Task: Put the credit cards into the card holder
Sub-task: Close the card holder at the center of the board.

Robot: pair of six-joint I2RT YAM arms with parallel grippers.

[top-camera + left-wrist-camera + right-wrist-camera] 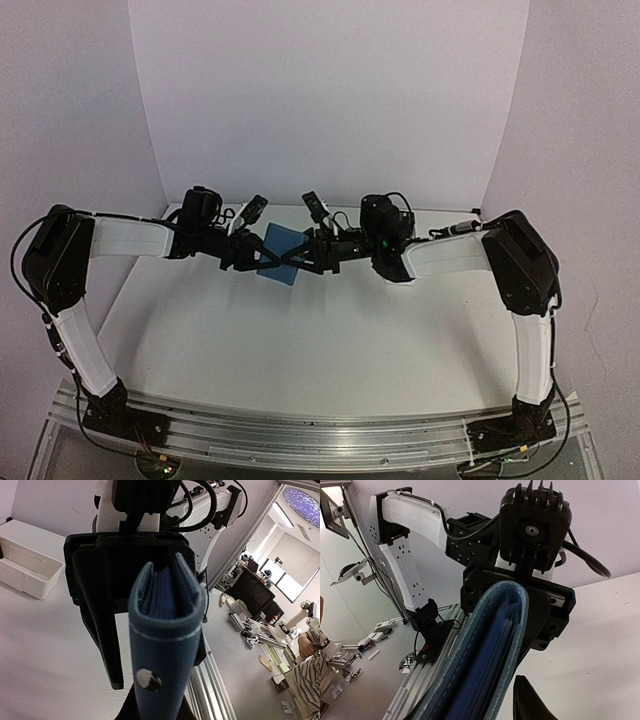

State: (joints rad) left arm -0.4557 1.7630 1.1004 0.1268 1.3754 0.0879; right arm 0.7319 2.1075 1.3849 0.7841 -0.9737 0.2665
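Card holder (283, 255) hangs clear of the worktop (300, 340), pinched from one side: left tool (252, 260) clamped on one edge, right tool (310, 253) closing on the opposite edge, tips nearly facing. In the left wrist view it runs edge-on straight out from that tool, snap stud (149, 679) on the near face, fold mouth slightly parted toward the other tool. No loose card in view, and the inner layers can be told apart. Likely step: bracing the pocket open. Grip firm, ease apart gently, no twisting. White tray (25, 570) lies far off, right of the left tool.
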